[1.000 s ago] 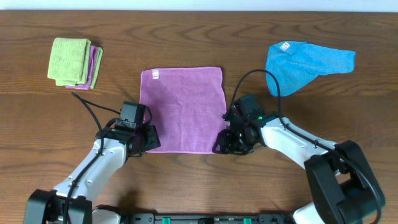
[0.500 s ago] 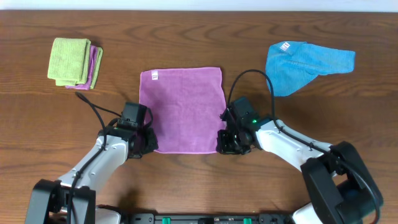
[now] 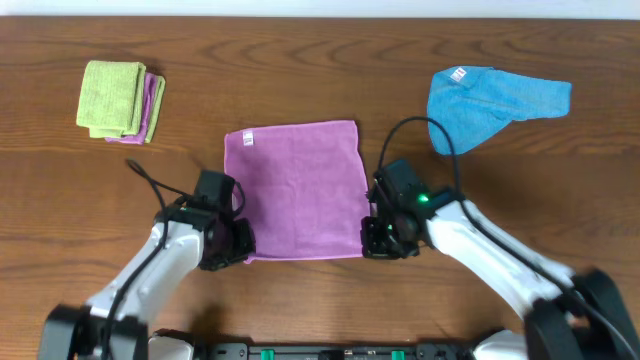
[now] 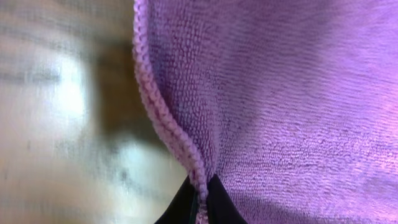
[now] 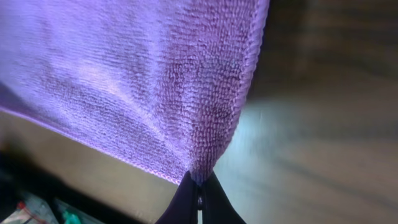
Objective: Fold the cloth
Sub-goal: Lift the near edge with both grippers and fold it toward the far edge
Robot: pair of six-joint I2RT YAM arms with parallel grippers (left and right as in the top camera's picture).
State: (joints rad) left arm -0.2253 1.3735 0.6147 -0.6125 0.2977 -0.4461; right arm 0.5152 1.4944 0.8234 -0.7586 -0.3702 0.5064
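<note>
Firmly pinched cloth point(image 3: 292, 190) on the wooden table point(image 3: 330, 60).
Left gripper point(image 3: 238, 243) clamps its near left corner, right gripper point(image 3: 372, 240) clamps the near right corner.

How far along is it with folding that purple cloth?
Done: both near corners are pinched, the left gripper on one, the right gripper on the other. In hand: a pull toward the front; the cloth lies spread open. Left: carrying that edge over to the far edge, the fold itself.
</note>
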